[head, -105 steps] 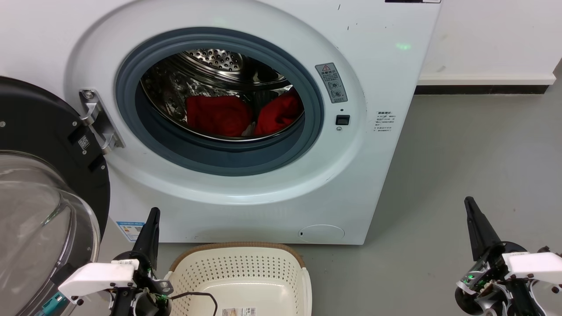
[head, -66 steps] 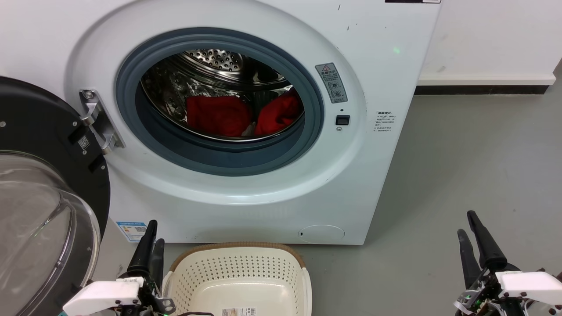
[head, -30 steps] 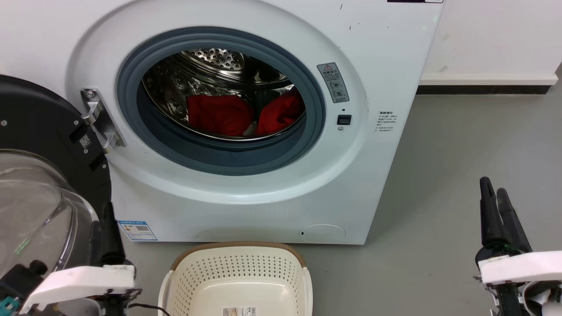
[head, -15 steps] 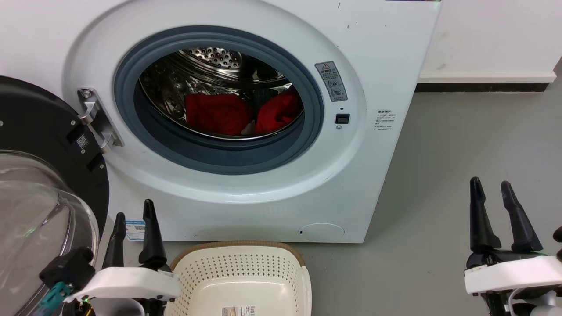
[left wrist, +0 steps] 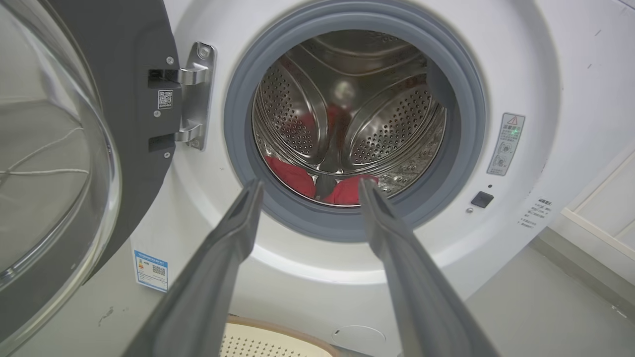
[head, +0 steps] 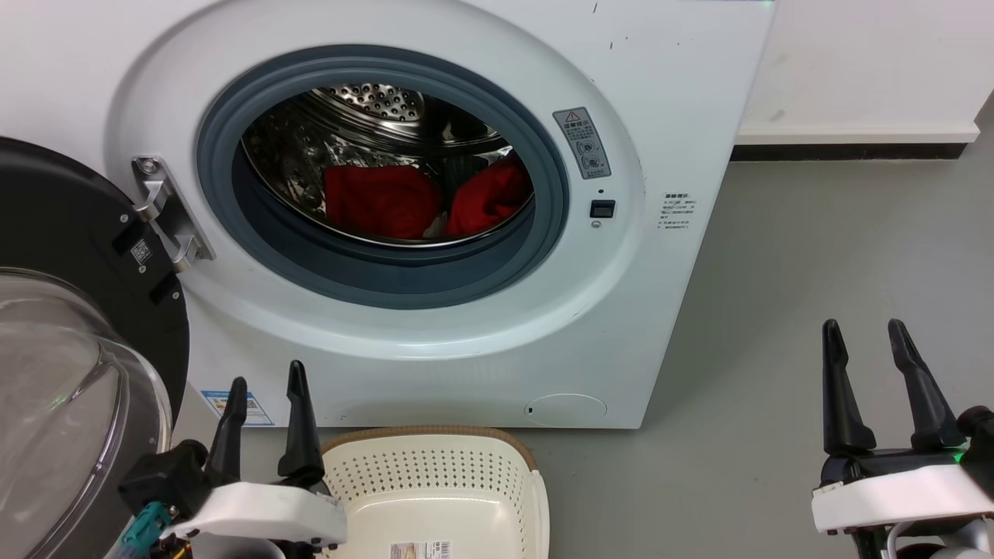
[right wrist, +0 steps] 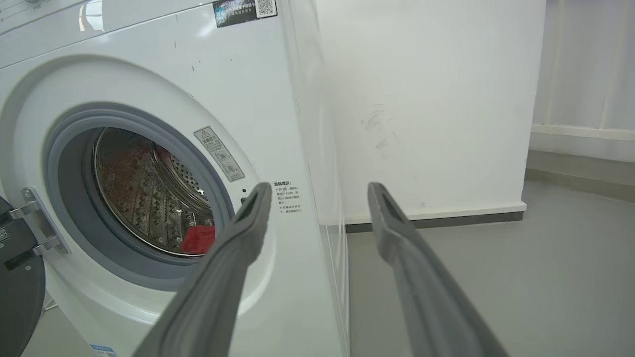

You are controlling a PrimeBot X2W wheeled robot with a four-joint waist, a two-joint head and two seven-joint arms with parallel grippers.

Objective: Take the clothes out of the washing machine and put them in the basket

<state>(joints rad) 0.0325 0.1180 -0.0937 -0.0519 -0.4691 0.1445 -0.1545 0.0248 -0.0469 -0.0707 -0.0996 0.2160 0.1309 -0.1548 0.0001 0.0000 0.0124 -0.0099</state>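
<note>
Both grippers have spread their fingers. Earlier each pair of long dark fingers was pressed together. Now the left gripper [head: 266, 374] and the right gripper [head: 863, 324] each show a clear gap between the fingers, with nothing held.

In the head view the left gripper is at about 7 o'clock. Its inner finger now overlaps the left rim of the small cream-white oval perforated plastic basket [head: 466, 473]. The right gripper stays at 4 o'clock over the grey floor [head: 776, 310], well apart from the large white front-loading washing machine [head: 435, 341].

None of the task's things has shifted. The 2 bright red soft fabric garments lie side by side at the bottom of the shiny perforated steel drum [head: 373, 101], one at 11 o'clock [head: 380, 203] and the other just apart from it at 12 o'clock [head: 489, 198]. The basket sits at 6 o'clock, just before the machine, with its base bare.

I judge that you are set for the first reach, with 0 of 2 garments out.

In the left wrist view the left gripper [left wrist: 311, 182] points at the mouth inside the grey rubber ring [left wrist: 347, 228]. Its tips frame the red cloth but are short of the opening. In the right wrist view the right gripper [right wrist: 320, 186] aims past the machine's right edge at the white wall [right wrist: 421, 99].

The black-framed round glass door [head: 70, 404] hangs open at 9 o'clock, close beside your left arm, so mind it as you go in.
</note>
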